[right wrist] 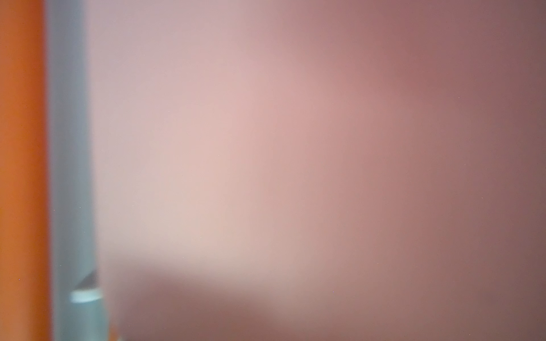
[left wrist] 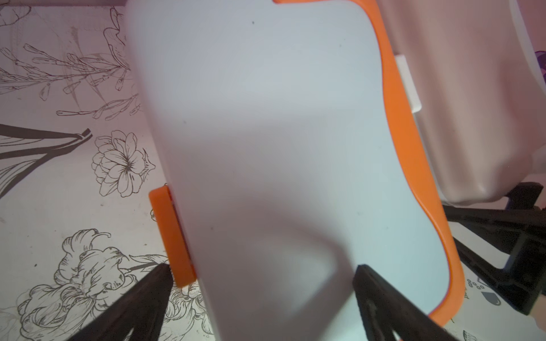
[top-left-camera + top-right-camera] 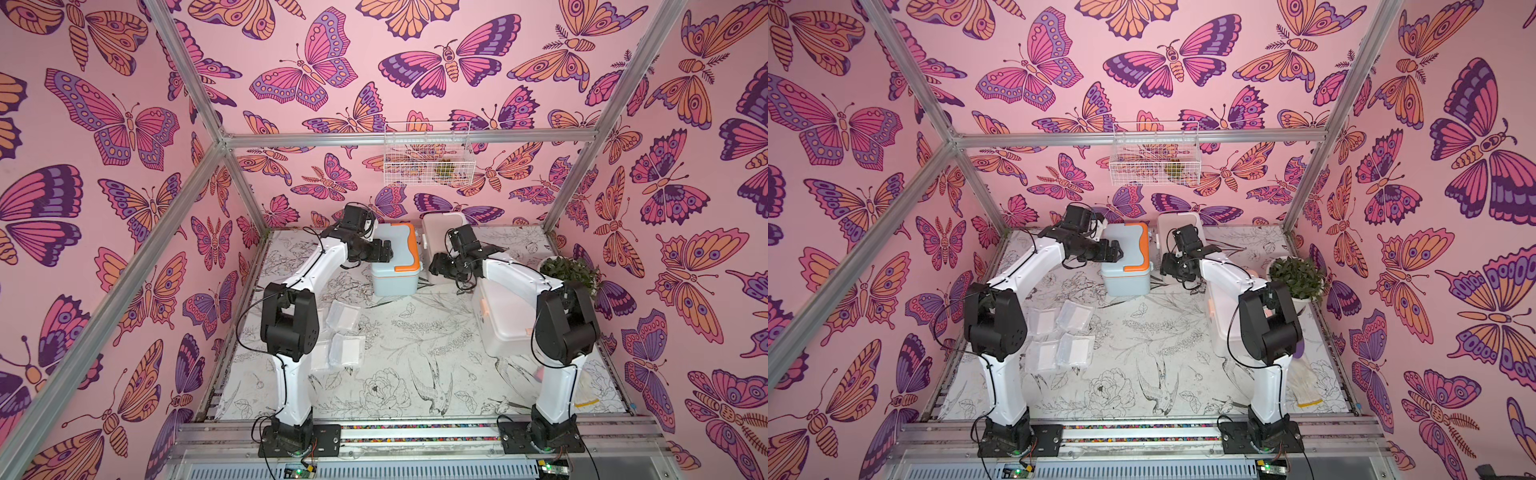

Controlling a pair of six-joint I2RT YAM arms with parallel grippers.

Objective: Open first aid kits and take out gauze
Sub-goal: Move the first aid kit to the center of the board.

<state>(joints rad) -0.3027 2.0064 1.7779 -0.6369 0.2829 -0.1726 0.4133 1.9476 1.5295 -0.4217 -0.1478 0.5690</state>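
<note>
The blue-grey first aid kit (image 3: 395, 266) with orange trim stands lid-up at the back of the table. My left gripper (image 2: 263, 274) is open; one finger is beside the kit's orange latch (image 2: 172, 236) and the other is over its lid (image 2: 280, 118). Right of it stands the beige-pink kit (image 3: 440, 226). My right gripper (image 3: 440, 266) is low against it, and its wrist view is mostly a blur of the beige-pink kit (image 1: 266, 147), so its jaws do not show. The white kit (image 3: 503, 324) lies by the right arm. Several gauze packets (image 3: 1075, 316) lie near the left arm.
A potted green plant (image 3: 569, 270) stands at the right edge behind the white kit. A white glove (image 3: 1304, 386) lies at the front right. A wire basket (image 3: 428, 153) hangs on the back wall. Pink butterfly walls close in three sides.
</note>
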